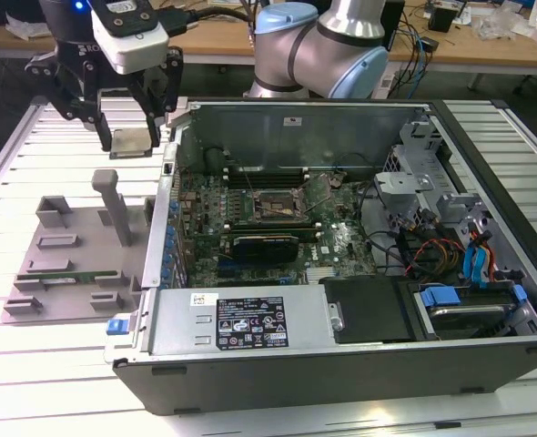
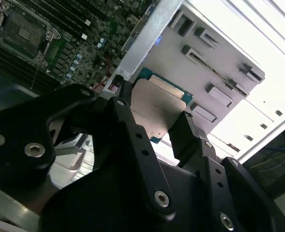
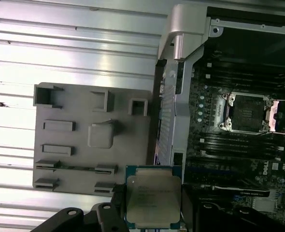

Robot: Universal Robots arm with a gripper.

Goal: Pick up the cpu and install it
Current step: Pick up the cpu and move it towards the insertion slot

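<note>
The jaws are closed on the cpu (image 3: 153, 200), pinching it by two opposite edges with its silvery top plate facing the wrist cameras. The gripper (image 1: 132, 141) carries the chip level in the air, clear of any surface. In the exterior view it hangs to the left of the open computer case (image 1: 341, 350), over the far end of the grey parts tray (image 1: 68, 264) on the slatted tabletop (image 1: 59, 382).

Judging by this, the pick-up is done and the step in hand is carrying the chip to the case. The cpu socket (image 1: 273, 208) lies well apart from it, in the middle of the motherboard, and its bed (image 3: 246, 113) looks bare and uncovered.

Seating the chip would call for squaring it over that socket in the right orientation and setting it down flat and gently.

The case's side wall (image 1: 159, 237) stands between chip and socket and would have to be cleared. Inside the case, memory slots and a dark card (image 1: 264, 244) flank the socket closely, while the cable bundle (image 1: 432, 255) lies farther off.
</note>
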